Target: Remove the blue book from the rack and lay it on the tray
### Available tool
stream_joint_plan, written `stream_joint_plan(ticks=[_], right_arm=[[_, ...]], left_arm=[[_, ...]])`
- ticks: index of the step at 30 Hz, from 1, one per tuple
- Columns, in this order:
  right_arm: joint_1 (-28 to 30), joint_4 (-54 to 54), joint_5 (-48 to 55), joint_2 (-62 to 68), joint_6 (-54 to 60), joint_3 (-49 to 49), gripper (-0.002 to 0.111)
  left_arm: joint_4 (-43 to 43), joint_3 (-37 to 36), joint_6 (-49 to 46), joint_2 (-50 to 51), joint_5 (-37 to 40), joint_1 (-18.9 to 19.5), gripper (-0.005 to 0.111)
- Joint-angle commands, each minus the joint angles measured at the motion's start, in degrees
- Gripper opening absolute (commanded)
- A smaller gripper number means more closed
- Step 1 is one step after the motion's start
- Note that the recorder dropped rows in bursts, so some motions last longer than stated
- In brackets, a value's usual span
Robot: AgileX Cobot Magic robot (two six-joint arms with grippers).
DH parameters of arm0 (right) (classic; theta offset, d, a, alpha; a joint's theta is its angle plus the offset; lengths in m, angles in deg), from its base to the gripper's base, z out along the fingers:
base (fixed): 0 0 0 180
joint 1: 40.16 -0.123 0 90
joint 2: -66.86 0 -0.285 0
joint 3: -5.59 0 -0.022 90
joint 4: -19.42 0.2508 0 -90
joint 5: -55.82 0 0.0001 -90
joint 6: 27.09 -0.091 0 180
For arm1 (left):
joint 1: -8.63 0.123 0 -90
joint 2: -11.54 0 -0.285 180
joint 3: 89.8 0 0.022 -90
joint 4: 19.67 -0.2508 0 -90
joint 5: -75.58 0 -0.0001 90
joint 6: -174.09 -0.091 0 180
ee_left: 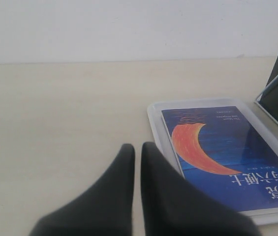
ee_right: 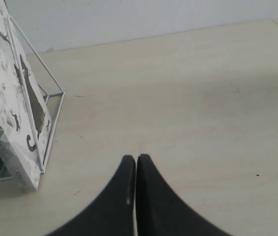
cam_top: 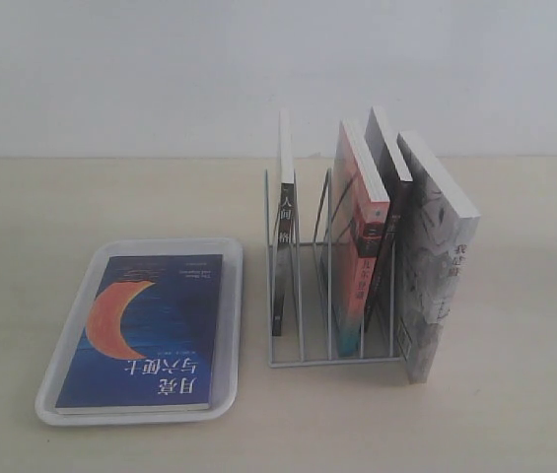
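Blue book (cam_top: pixel 145 330) lies flat, cover up, inside the white tray (cam_top: pixel 61 402) on the left of a pale tabletop (cam_top: pixel 515 414). Its orange crescent and white characters face the exterior camera upside down. The book sits wholly within the raised rim, square to it, with no edge hanging over. Just to the right of the tray, and not touching it, stands the white wire rack (cam_top: pixel 317 362). It holds four other books: a black-spined one (cam_top: pixel 284 236) upright in a slot on the left, a red-and-teal one (cam_top: pixel 362 256) leaning in the middle, a dark one (cam_top: pixel 388 158) behind that, and a white patterned one (cam_top: pixel 436 266) propped at the rack's right end. The slots between the black and the red-and-teal book are empty. Neither arm shows in the exterior view. The left gripper (ee_left: pixel 138 152) hangs over bare tabletop just beside the tray, its jaws pressed together and holding nothing. The right gripper (ee_right: pixel 136 160) sits over open tabletop beside the rack's right end, its jaws likewise pressed together and empty. Judged from this layout, the task looks complete: the book is out of the rack, laid on the tray and released, with nothing left to do.
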State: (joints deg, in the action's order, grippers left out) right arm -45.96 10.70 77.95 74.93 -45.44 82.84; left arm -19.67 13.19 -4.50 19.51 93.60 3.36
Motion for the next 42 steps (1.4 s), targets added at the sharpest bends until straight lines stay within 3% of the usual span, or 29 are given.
stream_joint_plan(ticks=[1, 8, 42], right_arm=[[0.1, -0.2, 0.0, -0.3, 2.7, 0.0, 0.0], [2.6, -0.2, 0.0, -0.3, 2.6, 0.0, 0.0], [2.6, 0.0, -0.4, -0.3, 2.4, 0.0, 0.0]], left_arm=[[0.0, -0.2, 0.4, -0.2, -0.3, 0.1, 0.004], [0.0, -0.2, 0.4, -0.2, -0.3, 0.1, 0.004], [0.0, -0.2, 0.4, -0.2, -0.3, 0.1, 0.004]])
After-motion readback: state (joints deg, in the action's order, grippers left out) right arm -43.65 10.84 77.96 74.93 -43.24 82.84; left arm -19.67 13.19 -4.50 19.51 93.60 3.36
